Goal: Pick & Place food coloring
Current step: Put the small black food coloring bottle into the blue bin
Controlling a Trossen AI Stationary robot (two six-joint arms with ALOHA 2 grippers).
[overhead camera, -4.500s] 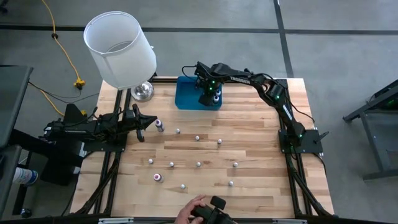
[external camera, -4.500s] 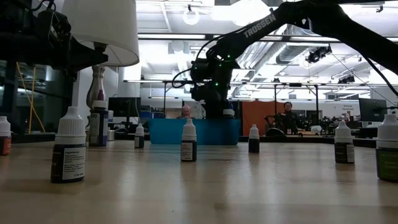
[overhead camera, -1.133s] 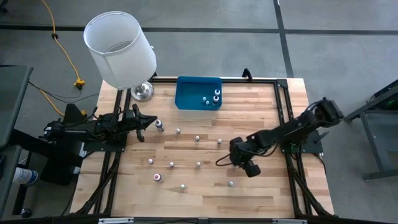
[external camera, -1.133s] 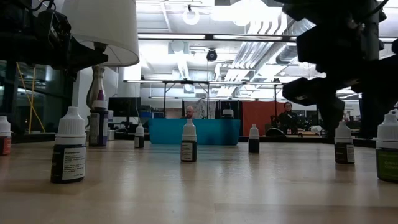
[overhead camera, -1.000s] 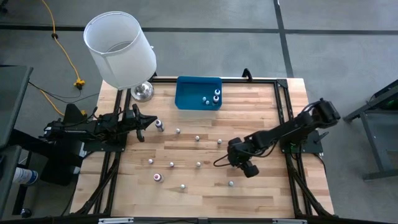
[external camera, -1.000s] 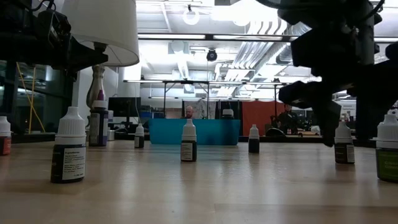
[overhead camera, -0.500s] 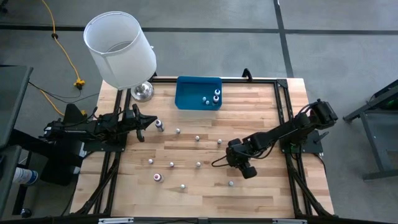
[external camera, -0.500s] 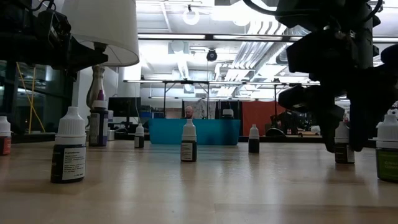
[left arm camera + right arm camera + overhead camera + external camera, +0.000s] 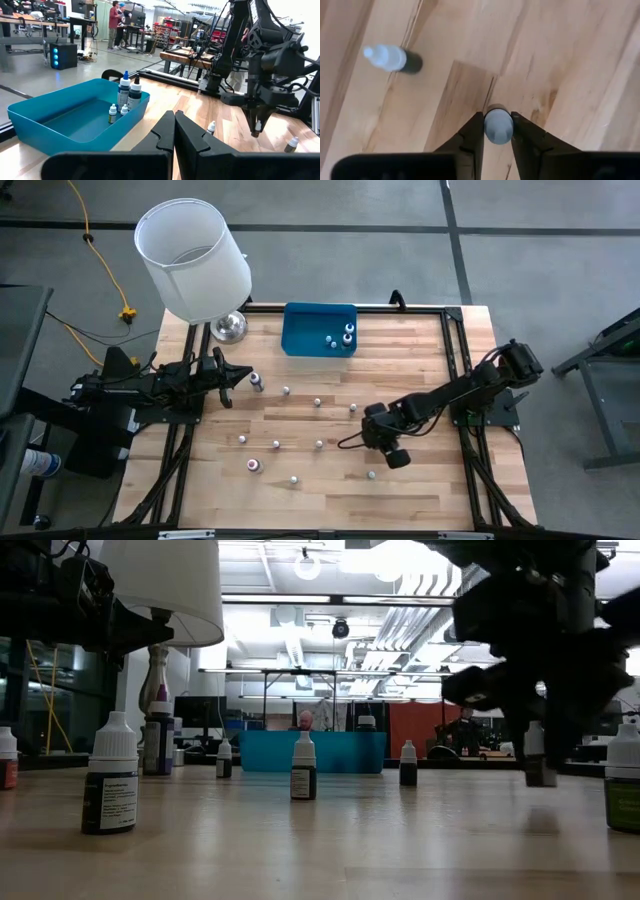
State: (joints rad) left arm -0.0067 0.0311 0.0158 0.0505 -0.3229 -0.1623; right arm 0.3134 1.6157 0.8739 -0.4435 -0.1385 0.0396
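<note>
I am clamping my right gripper (image 9: pixel 498 131) on a food coloring bottle (image 9: pixel 498 125) over the counter (image 9: pixel 420 490), and carrying it to the blue bin (image 9: pixel 305 335) looks to be next.

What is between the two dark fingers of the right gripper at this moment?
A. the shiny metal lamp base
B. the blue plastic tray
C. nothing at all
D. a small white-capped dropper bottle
D: in the right wrist view, the right gripper has its fingers against both sides of a small white-capped dropper bottle.

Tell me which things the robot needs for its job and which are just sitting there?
For the job: little food coloring bottles, the one in the right gripper, blue bin.
Just there: lamp, yellow cable, resting left gripper.
</note>
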